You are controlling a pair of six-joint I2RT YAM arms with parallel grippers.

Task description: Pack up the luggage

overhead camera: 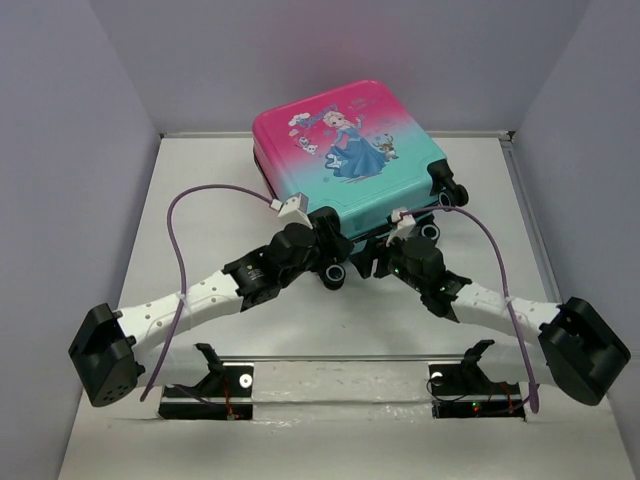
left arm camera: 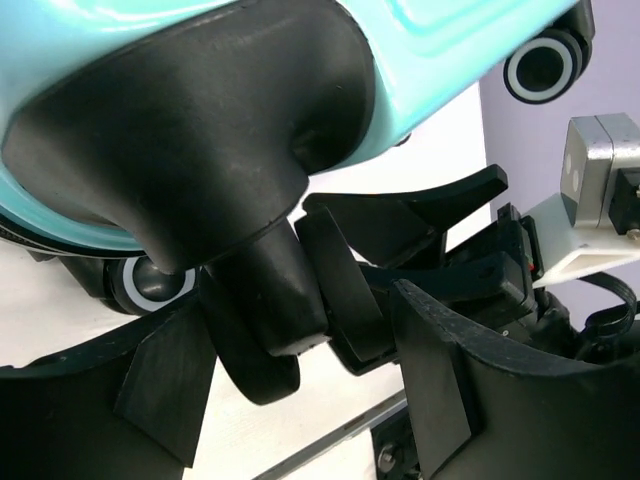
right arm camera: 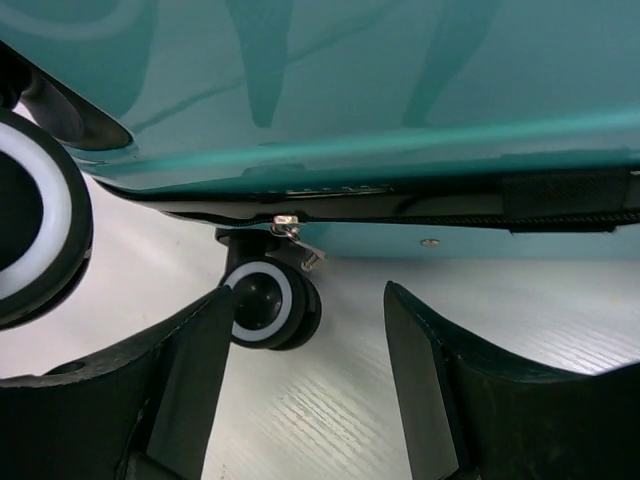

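The luggage [overhead camera: 345, 150] lies flat and zipped shut at the back centre of the table, princess print up, its wheeled end toward me. My left gripper [overhead camera: 328, 250] is at that end. In the left wrist view it [left arm camera: 300, 330] stands open around a black caster wheel [left arm camera: 265, 320], with a gap on the right finger's side. My right gripper [overhead camera: 385, 258] is beside it. In the right wrist view it [right arm camera: 308, 300] is open with a white-rimmed wheel showing between its fingers, just below the zipper pull [right arm camera: 297, 237].
The white table [overhead camera: 200, 200] is walled left, right and behind. Two black brackets [overhead camera: 215, 380] [overhead camera: 465, 375] sit at the near edge. Purple cables [overhead camera: 185, 250] loop above both arms. The right arm's fingers [left arm camera: 440, 205] show close by in the left wrist view.
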